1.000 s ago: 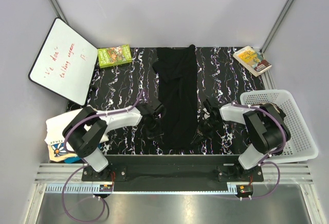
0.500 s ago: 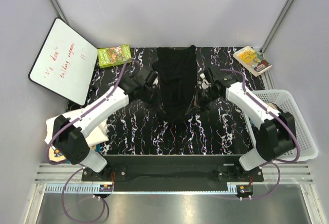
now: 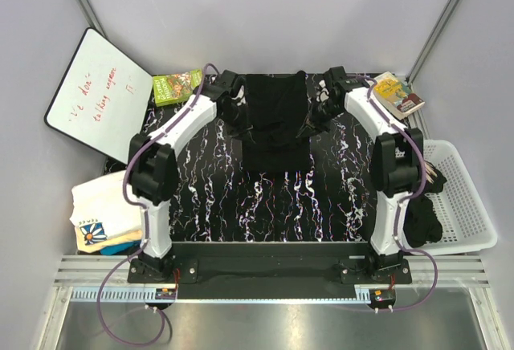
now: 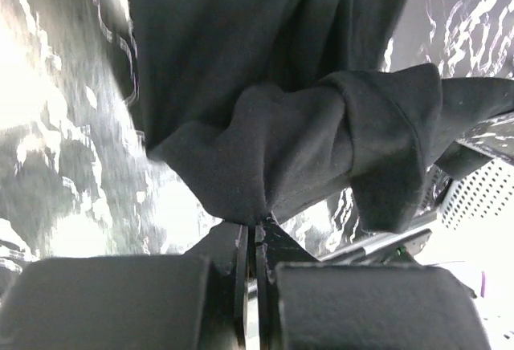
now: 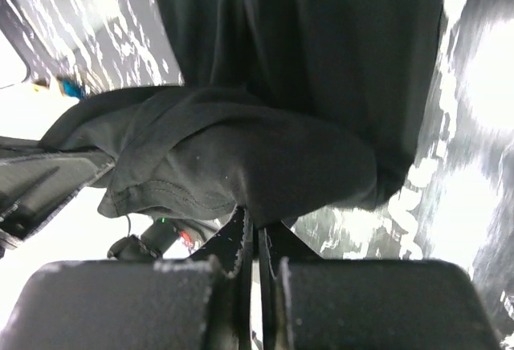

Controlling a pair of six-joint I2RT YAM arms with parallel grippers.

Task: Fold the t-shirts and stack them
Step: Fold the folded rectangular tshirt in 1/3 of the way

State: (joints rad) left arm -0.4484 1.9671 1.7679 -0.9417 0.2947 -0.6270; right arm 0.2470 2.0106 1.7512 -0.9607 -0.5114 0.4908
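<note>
Black t-shirt [image 3: 275,125] at the far middle of the marbled tabletop [image 3: 241,205], bunched at both side edges, one bunch pinched in the fully closed left tool [image 4: 255,234], the other in the fully closed right tool [image 5: 255,223].

On your marbled bench [image 3: 241,205]: black t-shirt [image 3: 275,125] at the far edge, green book [image 3: 178,87] far-left corner, yellow book [image 3: 393,94] far-right.
</note>
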